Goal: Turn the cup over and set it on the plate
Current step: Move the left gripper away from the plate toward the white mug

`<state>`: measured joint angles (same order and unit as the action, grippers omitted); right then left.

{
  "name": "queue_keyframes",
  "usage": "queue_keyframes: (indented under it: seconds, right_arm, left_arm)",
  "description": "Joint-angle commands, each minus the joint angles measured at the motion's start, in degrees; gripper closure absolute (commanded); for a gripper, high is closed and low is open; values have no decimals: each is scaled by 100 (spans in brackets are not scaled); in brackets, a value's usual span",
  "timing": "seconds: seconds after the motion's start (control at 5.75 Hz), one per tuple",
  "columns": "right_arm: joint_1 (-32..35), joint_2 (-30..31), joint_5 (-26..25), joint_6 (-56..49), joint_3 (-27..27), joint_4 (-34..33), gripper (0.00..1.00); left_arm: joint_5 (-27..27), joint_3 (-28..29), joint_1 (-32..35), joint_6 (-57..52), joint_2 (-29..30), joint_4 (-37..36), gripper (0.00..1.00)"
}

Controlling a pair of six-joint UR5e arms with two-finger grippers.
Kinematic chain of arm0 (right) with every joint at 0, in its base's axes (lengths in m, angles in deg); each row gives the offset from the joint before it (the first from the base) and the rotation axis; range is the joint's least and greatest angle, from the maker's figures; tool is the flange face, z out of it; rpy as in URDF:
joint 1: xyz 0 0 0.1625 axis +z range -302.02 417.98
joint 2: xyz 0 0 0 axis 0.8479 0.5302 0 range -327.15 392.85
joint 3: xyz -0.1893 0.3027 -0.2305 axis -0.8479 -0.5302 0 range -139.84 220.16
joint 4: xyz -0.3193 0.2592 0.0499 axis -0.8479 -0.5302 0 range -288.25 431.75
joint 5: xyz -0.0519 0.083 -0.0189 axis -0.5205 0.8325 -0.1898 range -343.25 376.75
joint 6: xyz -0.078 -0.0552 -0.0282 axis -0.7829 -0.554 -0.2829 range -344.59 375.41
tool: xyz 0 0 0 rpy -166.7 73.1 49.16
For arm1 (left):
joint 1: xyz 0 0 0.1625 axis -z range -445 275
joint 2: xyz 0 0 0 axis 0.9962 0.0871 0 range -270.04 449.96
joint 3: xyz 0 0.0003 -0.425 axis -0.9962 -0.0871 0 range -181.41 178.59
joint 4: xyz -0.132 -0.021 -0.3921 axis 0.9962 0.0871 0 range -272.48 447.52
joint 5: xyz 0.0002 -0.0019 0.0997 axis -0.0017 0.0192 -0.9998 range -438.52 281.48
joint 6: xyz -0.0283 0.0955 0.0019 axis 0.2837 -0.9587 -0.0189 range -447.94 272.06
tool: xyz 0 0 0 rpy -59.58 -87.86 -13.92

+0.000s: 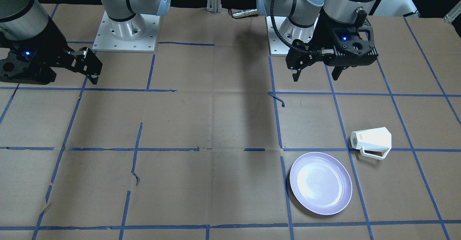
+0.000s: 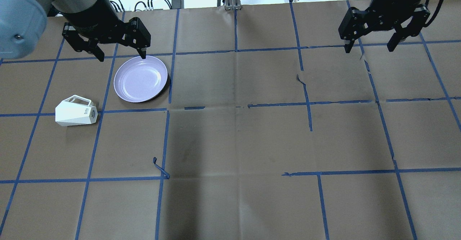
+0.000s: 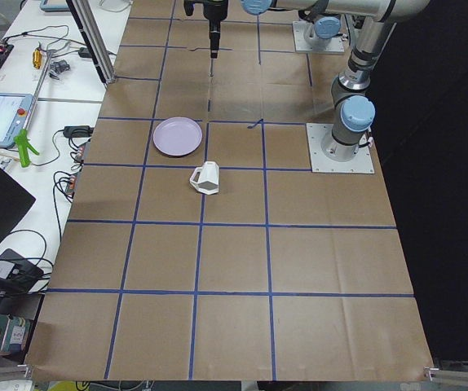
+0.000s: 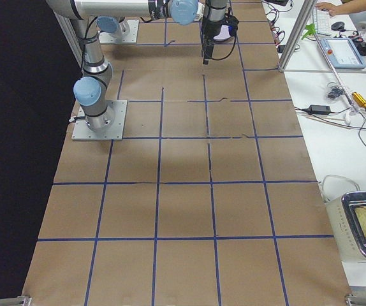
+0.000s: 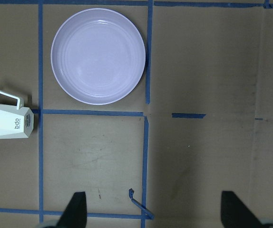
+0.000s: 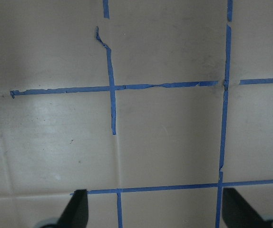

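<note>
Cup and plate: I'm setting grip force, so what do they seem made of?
The cup looks like matte white ceramic or hard plastic: crisp flat facets, no glare. The plate looks like glazed ceramic or melamine: pale lavender, glossy, bright sheen inside.

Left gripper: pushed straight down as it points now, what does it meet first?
Probably the bare table paper: the left gripper hangs open over it, with plate and cup off that line. Depth unclear.

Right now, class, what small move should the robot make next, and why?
Probably lower the open left gripper toward the cup: it lies on its side beside the empty plate, untouched, and that arm is the nearer one.
</note>
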<state>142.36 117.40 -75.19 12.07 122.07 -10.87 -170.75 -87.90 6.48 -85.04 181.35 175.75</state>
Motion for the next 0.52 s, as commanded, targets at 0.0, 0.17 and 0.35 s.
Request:
queue_keyframes:
  seconds: [0.0, 0.17, 0.35]
  right_arm:
    - [0, 0, 0, 0, 0, 0, 0]
    - [0, 0, 0, 0, 0, 0, 0]
    - [0, 0, 0, 0, 0, 0, 0]
  left_arm:
    - [-15, 1, -24, -104, 10, -16, 1]
    - [-32, -25, -129, -139, 10, -42, 1]
    - [-32, -104, -539, -479, -94, -43, 1]
